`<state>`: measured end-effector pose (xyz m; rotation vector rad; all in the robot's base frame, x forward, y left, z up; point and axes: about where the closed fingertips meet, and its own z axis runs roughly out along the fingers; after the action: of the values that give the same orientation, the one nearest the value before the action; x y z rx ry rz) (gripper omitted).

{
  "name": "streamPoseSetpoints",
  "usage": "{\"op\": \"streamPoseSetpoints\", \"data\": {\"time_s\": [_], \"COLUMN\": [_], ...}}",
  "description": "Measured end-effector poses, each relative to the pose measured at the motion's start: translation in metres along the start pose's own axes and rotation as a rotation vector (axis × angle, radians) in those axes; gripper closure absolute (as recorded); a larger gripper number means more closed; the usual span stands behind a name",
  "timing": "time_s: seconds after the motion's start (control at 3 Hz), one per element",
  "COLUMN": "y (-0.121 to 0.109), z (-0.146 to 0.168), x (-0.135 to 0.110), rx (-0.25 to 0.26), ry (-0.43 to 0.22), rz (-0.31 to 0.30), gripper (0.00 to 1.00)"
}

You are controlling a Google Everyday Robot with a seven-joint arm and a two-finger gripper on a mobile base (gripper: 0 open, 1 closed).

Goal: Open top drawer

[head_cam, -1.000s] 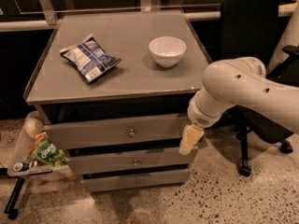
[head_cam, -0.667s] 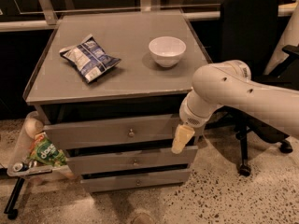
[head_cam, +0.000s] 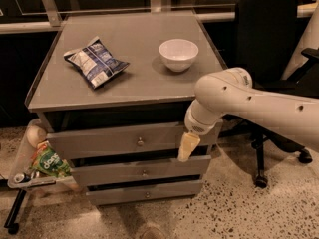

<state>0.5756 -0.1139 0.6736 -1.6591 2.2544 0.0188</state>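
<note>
The top drawer [head_cam: 99,141] is the widest grey front of three under the grey cabinet top, with a small round metal knob [head_cam: 140,142] at its centre. A dark gap shows above its front. My gripper [head_cam: 187,147] hangs from the white arm in front of the drawer's right part, to the right of the knob and apart from it. Only a pale yellowish fingertip [head_cam: 188,146] shows, pointing down.
A chip bag [head_cam: 95,60] and a white bowl [head_cam: 178,54] lie on the cabinet top [head_cam: 134,78]. Two slimmer drawers [head_cam: 142,172] sit below. A black office chair [head_cam: 266,39] stands right. A low cart with a green packet [head_cam: 50,164] stands left on the speckled floor.
My arm and gripper have moved left along the top drawer's front, closer to the knob. The drawers, bag and bowl have not moved.
</note>
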Motion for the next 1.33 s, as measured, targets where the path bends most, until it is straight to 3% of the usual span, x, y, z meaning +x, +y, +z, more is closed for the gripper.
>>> {"op": "streamPoseSetpoints", "data": {"time_s": [0.67, 1.33], "y": [0.011, 0.016], "z": [0.031, 0.041], "x": [-0.003, 0.001], "rx": [-0.029, -0.042], "ry": [0.021, 0.034], "rz": [-0.02, -0.026], "gripper": [0.0, 0.0]}}
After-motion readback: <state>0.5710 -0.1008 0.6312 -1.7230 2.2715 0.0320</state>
